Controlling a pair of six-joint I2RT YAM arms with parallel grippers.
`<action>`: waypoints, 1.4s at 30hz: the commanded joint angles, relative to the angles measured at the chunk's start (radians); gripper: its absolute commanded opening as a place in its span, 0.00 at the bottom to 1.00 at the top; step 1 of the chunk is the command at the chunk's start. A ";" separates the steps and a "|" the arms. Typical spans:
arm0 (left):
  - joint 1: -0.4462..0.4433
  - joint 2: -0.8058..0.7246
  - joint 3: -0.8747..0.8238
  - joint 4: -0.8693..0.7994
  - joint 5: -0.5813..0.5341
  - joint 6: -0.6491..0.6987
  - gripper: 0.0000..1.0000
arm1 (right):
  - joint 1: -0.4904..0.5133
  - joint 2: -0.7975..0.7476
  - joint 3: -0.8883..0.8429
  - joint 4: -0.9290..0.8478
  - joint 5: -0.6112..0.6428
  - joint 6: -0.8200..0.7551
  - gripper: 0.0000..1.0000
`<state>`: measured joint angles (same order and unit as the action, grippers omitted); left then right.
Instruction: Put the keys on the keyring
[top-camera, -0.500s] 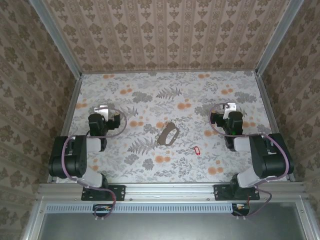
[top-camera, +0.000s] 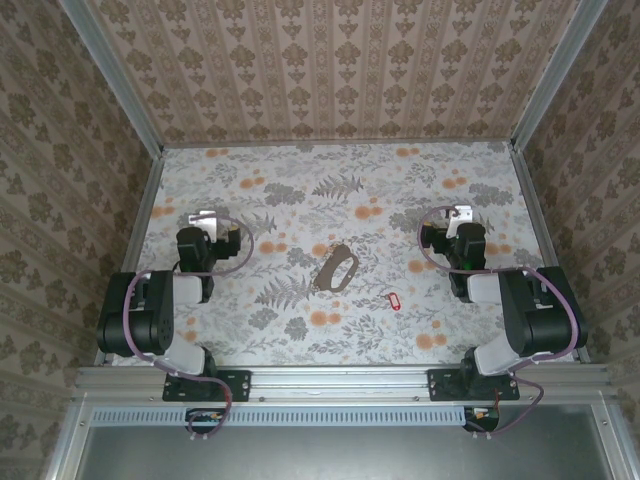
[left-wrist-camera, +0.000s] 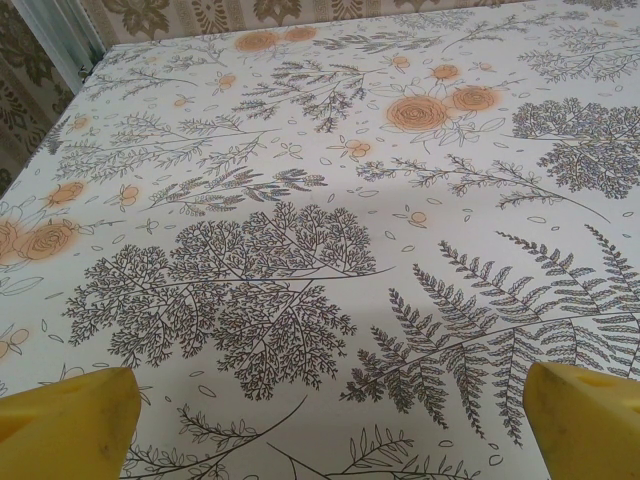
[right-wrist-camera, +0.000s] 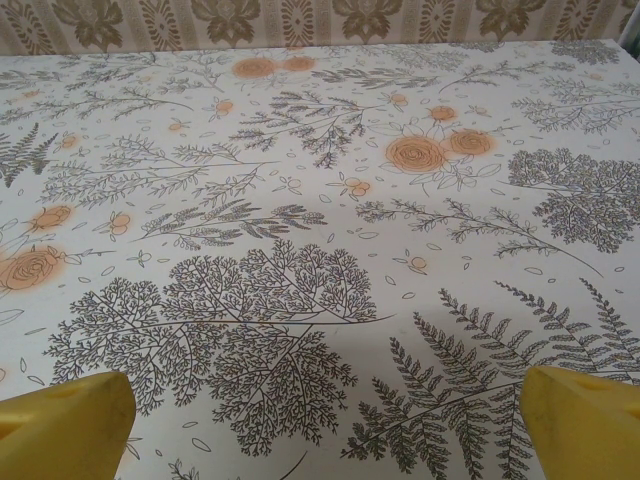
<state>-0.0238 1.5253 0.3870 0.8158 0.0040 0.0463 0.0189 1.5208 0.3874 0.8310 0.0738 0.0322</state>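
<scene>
The keyring (top-camera: 335, 268), an oval loop of dull grey-brown metal, lies tilted on the flowered tablecloth near the middle of the table. The keys (top-camera: 393, 300), a tiny red piece, rest a little to its right and nearer the front edge, apart from it. My left gripper (top-camera: 203, 219) is folded back over the left side of the table, well left of the keyring. My right gripper (top-camera: 460, 215) is folded back on the right side, behind the keys. Both stand open, with yellow pads (left-wrist-camera: 70, 425) (right-wrist-camera: 585, 420) wide apart and bare cloth between them.
Patterned walls with metal posts (top-camera: 535, 85) enclose the table on three sides. A metal rail (top-camera: 340, 380) carrying both arm bases runs along the front edge. Purple cables (top-camera: 240, 250) loop beside each wrist.
</scene>
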 joint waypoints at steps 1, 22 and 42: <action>0.006 0.008 0.020 0.026 0.001 0.013 1.00 | 0.006 0.012 0.018 0.030 0.015 -0.003 1.00; 0.021 0.010 0.024 0.021 0.015 0.000 1.00 | 0.000 0.015 0.024 0.020 0.017 0.007 1.00; -0.289 -0.423 0.300 -0.877 0.107 -0.435 1.00 | 0.293 -0.487 0.279 -0.870 -0.241 0.078 1.00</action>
<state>-0.2943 1.1206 0.7155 0.1413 -0.0265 -0.2359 0.2481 1.1015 0.6907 0.1894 0.0368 0.0566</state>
